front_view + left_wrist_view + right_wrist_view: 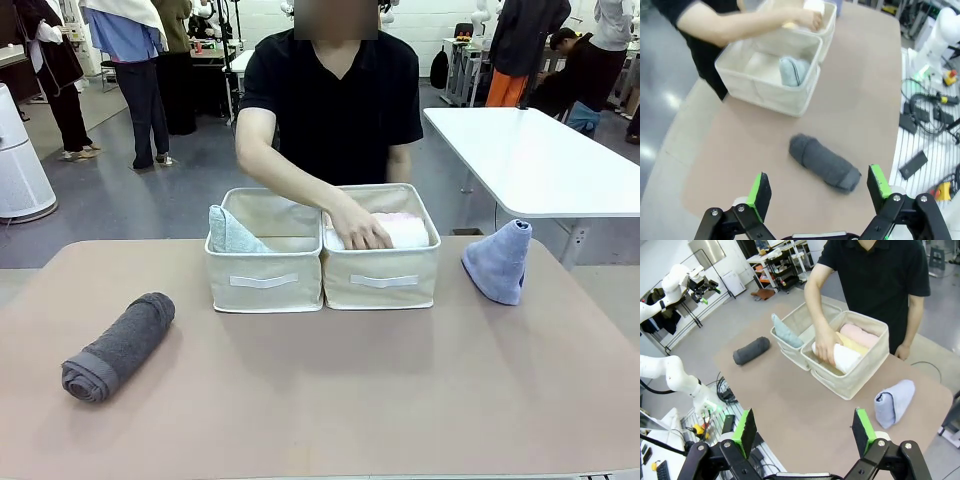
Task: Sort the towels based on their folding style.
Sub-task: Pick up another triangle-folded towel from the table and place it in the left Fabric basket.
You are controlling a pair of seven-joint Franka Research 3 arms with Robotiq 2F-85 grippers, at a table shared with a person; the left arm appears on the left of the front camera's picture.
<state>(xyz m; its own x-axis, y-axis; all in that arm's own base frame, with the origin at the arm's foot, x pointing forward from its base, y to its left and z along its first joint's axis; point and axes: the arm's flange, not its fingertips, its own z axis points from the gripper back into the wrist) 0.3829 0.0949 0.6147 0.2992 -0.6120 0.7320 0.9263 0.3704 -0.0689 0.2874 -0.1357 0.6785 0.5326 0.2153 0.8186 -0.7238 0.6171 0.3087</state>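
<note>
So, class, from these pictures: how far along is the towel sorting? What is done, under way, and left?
Done: the mint cone sits in the left bin; the pink roll and yellow roll lie in the right bin. In hand: the person's hand rests on the white roll there. Left: the grey roll and lavender cone lie on the table, outside the bins.

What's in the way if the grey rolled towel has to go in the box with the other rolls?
The person's hand lies on the white roll inside that box, blocking part of the opening. The other box, with the blue cone towel, stands between that box and the grey towel.
</note>
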